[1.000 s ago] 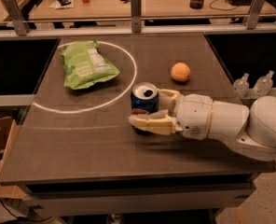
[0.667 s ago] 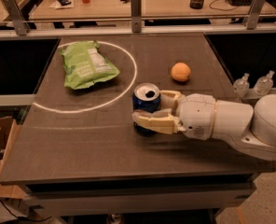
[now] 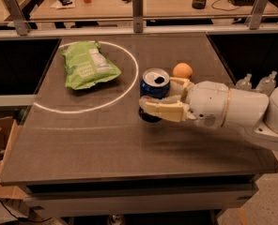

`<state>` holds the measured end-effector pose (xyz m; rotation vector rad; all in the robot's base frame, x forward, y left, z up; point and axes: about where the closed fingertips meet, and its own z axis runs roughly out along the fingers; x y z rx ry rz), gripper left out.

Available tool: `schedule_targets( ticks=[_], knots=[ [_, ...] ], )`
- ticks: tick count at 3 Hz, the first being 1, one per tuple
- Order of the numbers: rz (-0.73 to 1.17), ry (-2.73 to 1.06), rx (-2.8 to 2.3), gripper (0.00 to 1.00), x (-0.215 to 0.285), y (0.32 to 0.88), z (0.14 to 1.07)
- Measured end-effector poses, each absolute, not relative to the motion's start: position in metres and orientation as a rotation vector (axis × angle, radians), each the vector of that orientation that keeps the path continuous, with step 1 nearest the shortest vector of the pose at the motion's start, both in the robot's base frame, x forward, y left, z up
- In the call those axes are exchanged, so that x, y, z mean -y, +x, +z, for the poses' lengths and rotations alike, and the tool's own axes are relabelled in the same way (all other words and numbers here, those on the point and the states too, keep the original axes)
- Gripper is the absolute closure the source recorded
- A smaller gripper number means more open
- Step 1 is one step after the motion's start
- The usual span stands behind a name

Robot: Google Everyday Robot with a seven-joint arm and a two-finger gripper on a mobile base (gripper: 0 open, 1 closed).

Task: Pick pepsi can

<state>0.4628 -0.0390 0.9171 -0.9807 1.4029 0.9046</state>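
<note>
Gripper (image 3: 156, 96) comes in side-on, fingers clamped on the can (image 3: 152, 84), one in front and one behind, at mid-body, likely so it does not tip. Can upright between the fingers, top up. Orange (image 3: 182, 71) just behind the gripper; bag (image 3: 88, 65) well beyond its tips. Lift-off from table (image 3: 106, 144): cannot tell.

dark-blue pepsi can (image 3: 150, 89) (silver top) clasped in cream jaws mid-table, green crisp bag (image 3: 88, 65), orange fruit (image 3: 182, 70), grey-brown table (image 3: 106, 139)

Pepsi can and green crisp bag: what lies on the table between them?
In the camera view, only the white circle line crosses the bare table between the pepsi can and the crisp bag. The gripper is closed around the can.
</note>
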Motion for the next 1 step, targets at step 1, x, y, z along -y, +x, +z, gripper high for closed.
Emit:
schedule_targets(
  ticks=[1],
  knots=[
    [0.899,-0.979,-1.396,1.00,0.0401,0.4645,0.9216]
  ],
)
